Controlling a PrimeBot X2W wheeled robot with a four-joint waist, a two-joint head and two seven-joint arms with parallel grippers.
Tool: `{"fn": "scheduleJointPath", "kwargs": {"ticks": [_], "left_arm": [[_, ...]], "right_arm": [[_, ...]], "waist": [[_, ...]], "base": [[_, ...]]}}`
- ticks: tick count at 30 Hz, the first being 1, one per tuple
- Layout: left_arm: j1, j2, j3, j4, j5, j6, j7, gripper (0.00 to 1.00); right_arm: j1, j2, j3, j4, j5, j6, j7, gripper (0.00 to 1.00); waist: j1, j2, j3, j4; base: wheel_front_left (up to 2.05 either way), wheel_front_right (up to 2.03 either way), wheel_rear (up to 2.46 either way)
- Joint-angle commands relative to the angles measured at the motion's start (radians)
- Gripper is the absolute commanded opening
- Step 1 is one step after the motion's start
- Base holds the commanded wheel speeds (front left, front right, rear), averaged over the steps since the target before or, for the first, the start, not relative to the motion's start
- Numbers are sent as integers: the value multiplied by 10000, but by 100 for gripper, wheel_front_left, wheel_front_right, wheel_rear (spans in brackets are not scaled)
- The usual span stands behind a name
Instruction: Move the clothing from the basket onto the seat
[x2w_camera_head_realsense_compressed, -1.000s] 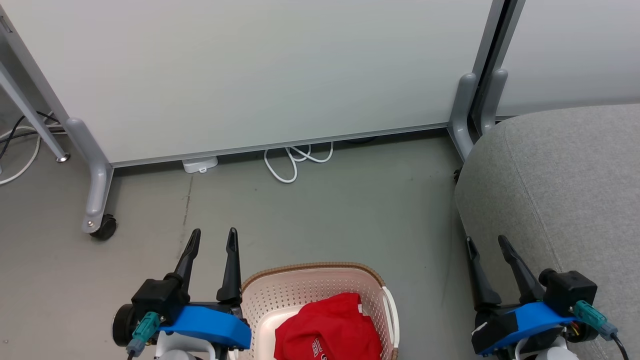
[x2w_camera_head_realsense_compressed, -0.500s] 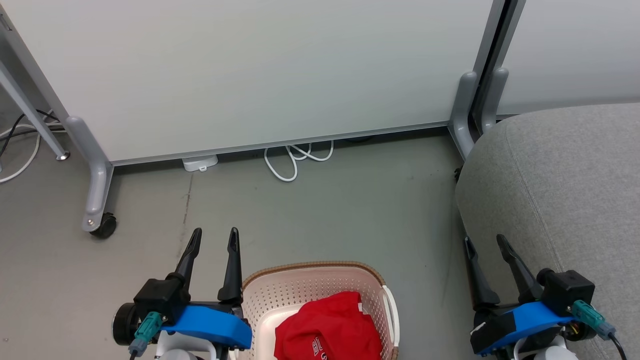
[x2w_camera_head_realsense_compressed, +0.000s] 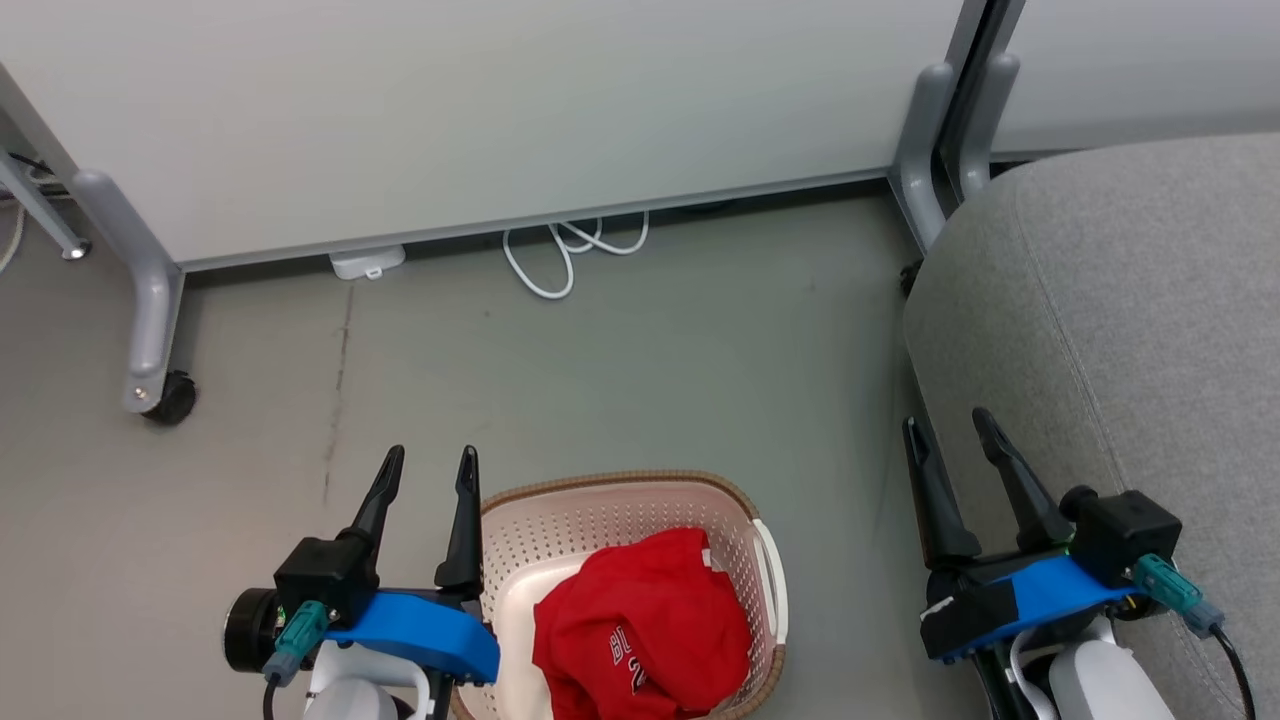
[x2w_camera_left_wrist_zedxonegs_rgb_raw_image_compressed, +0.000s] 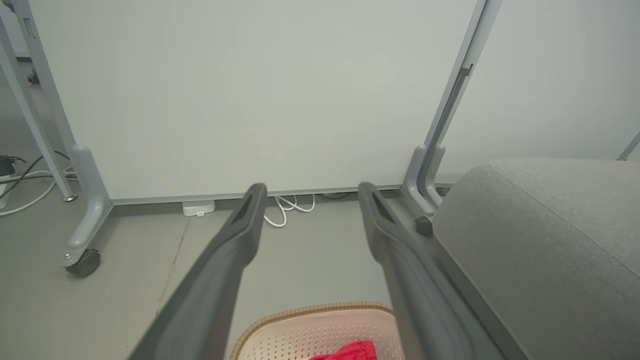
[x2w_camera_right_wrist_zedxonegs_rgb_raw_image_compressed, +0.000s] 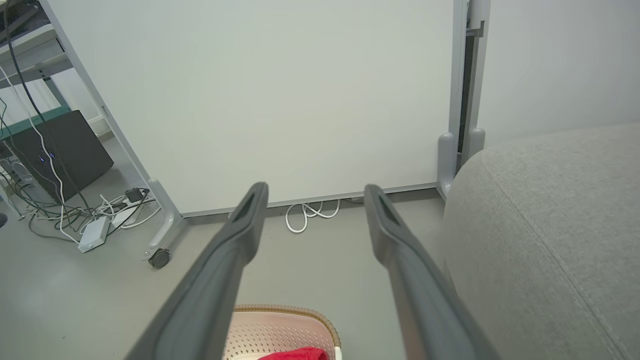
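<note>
Hovering with its two dark fingers spread and nothing between them, the left gripper sits just beside the basket, its inner finger close against the basket's left rim. The right gripper, fingers likewise parted and empty, hangs well off the basket's right side, across a strip of bare floor. Inside the basket the clothing lies as a bunched red heap with white lettering showing. It fills the basket's near right part and has no clear long axis. From the left gripper the heap lies to the right, back toward the robot and lower than the fingertips. I judge the left arm the nearer one for a reach down and inward. The seat stands to the basket's right, beyond the right gripper.
</note>
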Motion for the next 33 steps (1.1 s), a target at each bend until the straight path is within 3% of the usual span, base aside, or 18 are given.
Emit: {"fn": "scheduleJointPath", "kwargs": {"ticks": [1,8,21,33], "left_arm": [[-204,55,23,64,89,-42,-28,100],[-935,202,-27,1227,146,-231,-28,100],[-3047,680,-1342,4618,280,-494,278,100],[-4142,620,-1925,6551,-1004,-496,1301,100]], "right_arm": [[-188,-59,42,-57,75,5,-34,100],[-992,-54,387,-161,249,5,-203,100],[-2092,-43,806,-413,618,5,-378,100],[-2614,-43,1247,-963,1045,5,-386,100]], "waist": [[0,0,397,-221],[0,0,1730,-930],[0,0,4132,-2093],[0,0,5584,-2621]], "base": [[0,0,0],[0,0,0],[0,0,0],[0,0,0]]}}
